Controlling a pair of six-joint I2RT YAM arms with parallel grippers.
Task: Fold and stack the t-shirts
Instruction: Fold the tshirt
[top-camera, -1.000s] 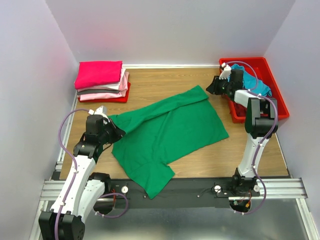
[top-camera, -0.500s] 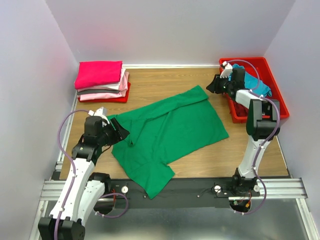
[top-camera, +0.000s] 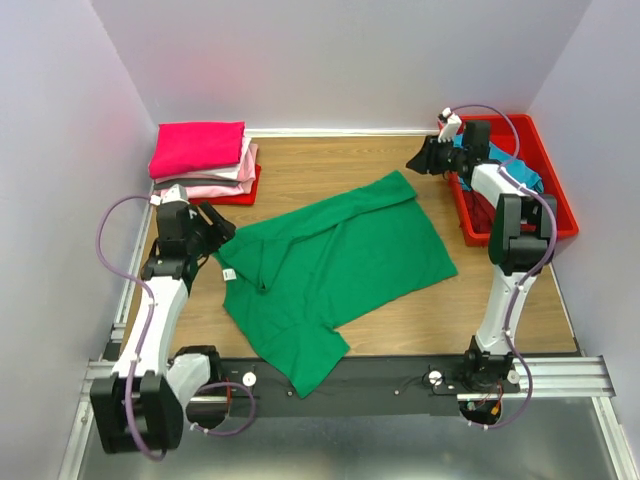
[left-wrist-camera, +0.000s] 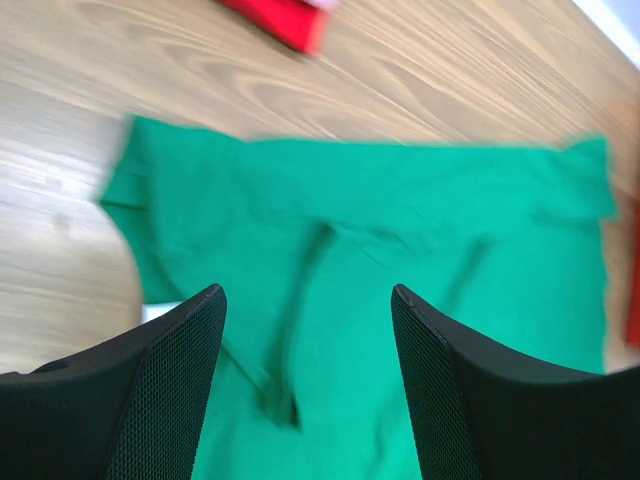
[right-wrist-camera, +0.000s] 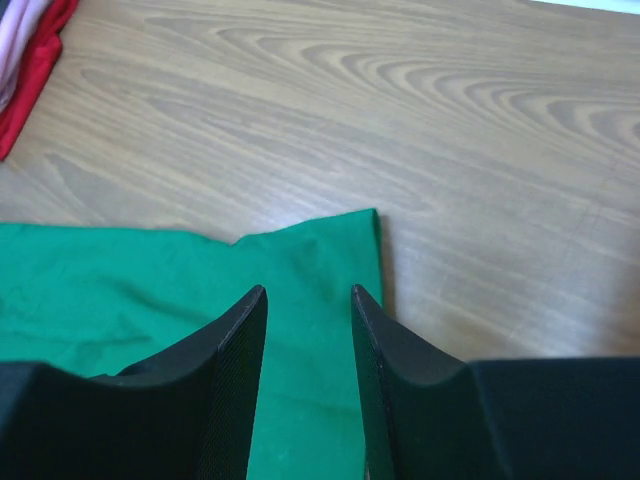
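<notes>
Left tool (left-wrist-camera: 308, 298): fingers parted wide, gripping nothing. Poised above the tee's left edge, likely lining up a pinch.
Stack (top-camera: 203, 168): far-left corner of the bench (top-camera: 320, 165). Hot pink tee (top-camera: 198, 147) on top, light pink tee (top-camera: 215, 187) under it, red tee (top-camera: 245, 196) at the base. Soft, squared slabs, probably parked there to leave the middle free for folding.
Green t-shirt (top-camera: 340, 260): mid-bench, lying aslant and mostly flat, its far side already folded over. Matte cotton, creased ridge near the left, near sleeve reaching over the front edge.
Right tool (right-wrist-camera: 308, 292): fingers a narrow gap apart, holding nothing. Hovering over the tee's far-right corner — seemingly to take it.
Red bin (top-camera: 562, 205): far right, rigid glossy plastic. Teal tee (top-camera: 520, 172) crumpled inside — apparently waiting its turn.
</notes>
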